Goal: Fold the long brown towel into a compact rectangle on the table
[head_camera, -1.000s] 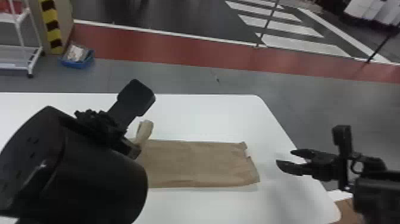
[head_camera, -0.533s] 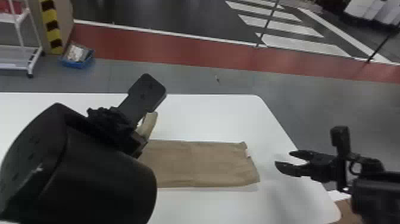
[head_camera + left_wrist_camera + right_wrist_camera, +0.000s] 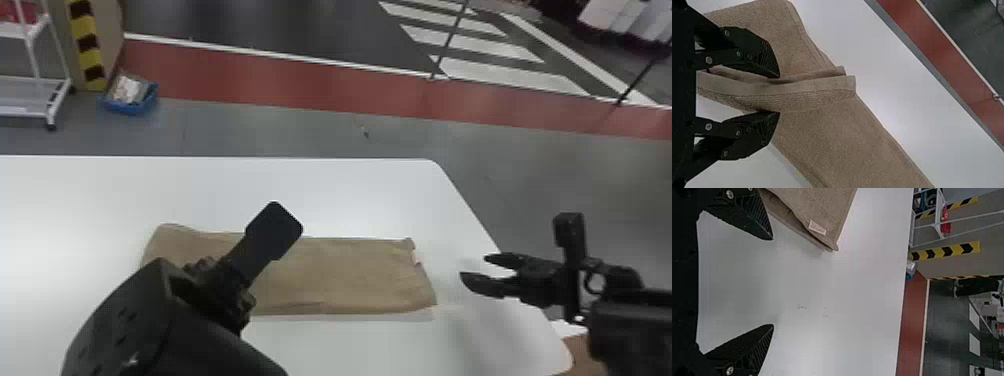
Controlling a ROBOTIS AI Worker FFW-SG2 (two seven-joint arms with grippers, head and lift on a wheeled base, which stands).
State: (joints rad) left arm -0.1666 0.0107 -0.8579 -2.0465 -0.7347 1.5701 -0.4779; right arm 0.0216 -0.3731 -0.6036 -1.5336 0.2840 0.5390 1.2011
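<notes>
On the white table (image 3: 150,195) lies the brown towel (image 3: 350,275), running left to right. My left gripper (image 3: 220,295) is over its left half, fingertips hidden under the wrist in the head view. In the left wrist view, the left gripper (image 3: 778,95) is partly open, with a raised, layered fold of towel (image 3: 813,92) between its separated fingers. To the right of the towel, my right gripper (image 3: 472,270) stays over the table, away from the cloth. The right wrist view has the right gripper (image 3: 773,282) wide open, near a towel corner with a white tag (image 3: 817,227).
The table's right edge (image 3: 467,205) runs beneath the right arm's side. Beyond the far edge, on the floor, are a white rack (image 3: 59,95) and a blue bin (image 3: 131,106). Something brown (image 3: 590,352) sits below the table's near right corner.
My left arm has moved right and nearer the robot. The towel piece that stood up beside its gripper is out of sight, and the towel's left end now lies exposed. The right arm has barely moved.
</notes>
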